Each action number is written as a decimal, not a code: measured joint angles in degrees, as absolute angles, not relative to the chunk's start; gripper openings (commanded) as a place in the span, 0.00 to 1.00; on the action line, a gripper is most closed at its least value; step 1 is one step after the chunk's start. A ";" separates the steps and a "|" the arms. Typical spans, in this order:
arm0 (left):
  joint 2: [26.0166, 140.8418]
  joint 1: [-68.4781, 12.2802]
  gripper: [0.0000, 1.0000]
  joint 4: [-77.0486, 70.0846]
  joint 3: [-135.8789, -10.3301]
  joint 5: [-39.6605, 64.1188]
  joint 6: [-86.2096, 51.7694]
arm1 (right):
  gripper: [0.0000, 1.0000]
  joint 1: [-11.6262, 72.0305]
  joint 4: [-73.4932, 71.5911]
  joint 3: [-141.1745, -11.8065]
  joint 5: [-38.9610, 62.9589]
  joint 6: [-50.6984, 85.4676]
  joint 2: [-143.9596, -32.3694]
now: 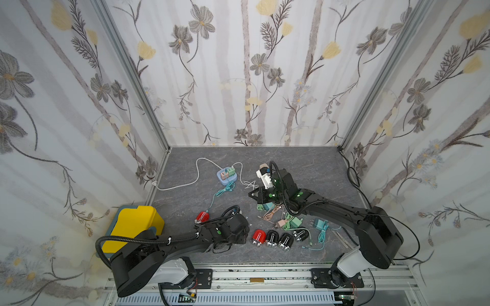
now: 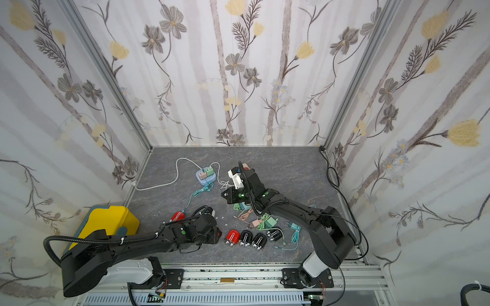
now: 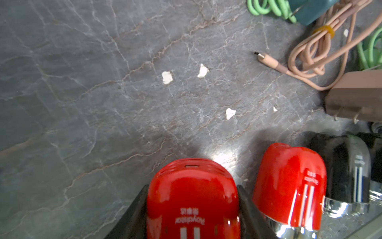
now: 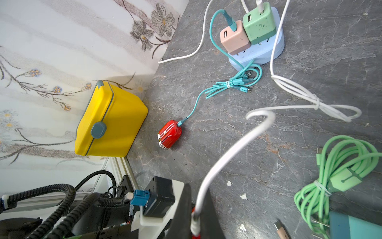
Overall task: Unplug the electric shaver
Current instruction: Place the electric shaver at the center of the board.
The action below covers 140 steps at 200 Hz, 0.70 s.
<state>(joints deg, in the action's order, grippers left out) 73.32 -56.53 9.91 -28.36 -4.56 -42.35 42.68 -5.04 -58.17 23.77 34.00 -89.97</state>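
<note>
- Yellow storage box far left, against the wall; just beside it the plugged-in red shaver lies on the grey stone-look table, a teal cable in its end, running back to the pink adapter.
- Left gripper next; its fingers are clamped on both flanks of the held red shaver, charging slot facing forward, down near the table; white crumbs dot the surface ahead of it.
- Further back, the pale blue power strip; pink adapter and green adapter sit side by side on it.
- Just beside the held one, a row: a spare red shaver, then three black shavers, packed close.
- Right gripper at mid-table; jaws pressed together on the white cable, which loops back to the green adapter.
- Under and around that arm, clutter: green coiled cable, pink cable, teal charger, crowding the space between the row and the arm.
</note>
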 measured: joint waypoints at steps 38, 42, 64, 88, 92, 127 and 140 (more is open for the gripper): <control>76.25 -56.53 0.67 11.16 -30.85 -4.12 -40.80 | 0.00 42.74 -6.24 -57.60 24.27 34.09 -90.85; 76.53 -56.53 0.68 11.27 -31.14 -3.97 -40.66 | 0.00 42.78 -6.37 -57.52 24.32 34.11 -90.85; 77.41 -56.53 0.77 11.44 -31.99 -3.81 -40.14 | 0.00 43.00 -7.14 -57.08 24.73 34.48 -90.85; 76.93 -56.27 0.86 12.03 -32.40 -3.05 -39.92 | 0.00 43.11 -8.14 -56.69 25.15 34.48 -91.55; 76.71 -56.10 0.87 12.47 -32.42 -2.94 -39.75 | 0.00 43.13 -8.62 -56.69 25.26 34.48 -92.01; 72.25 -53.01 0.88 16.16 -32.45 -2.00 -39.72 | 0.00 44.01 -8.97 -56.60 26.00 34.46 -94.39; 69.28 -51.29 0.91 16.88 -32.45 -1.74 -39.33 | 0.00 44.58 -9.19 -56.60 26.50 34.48 -95.11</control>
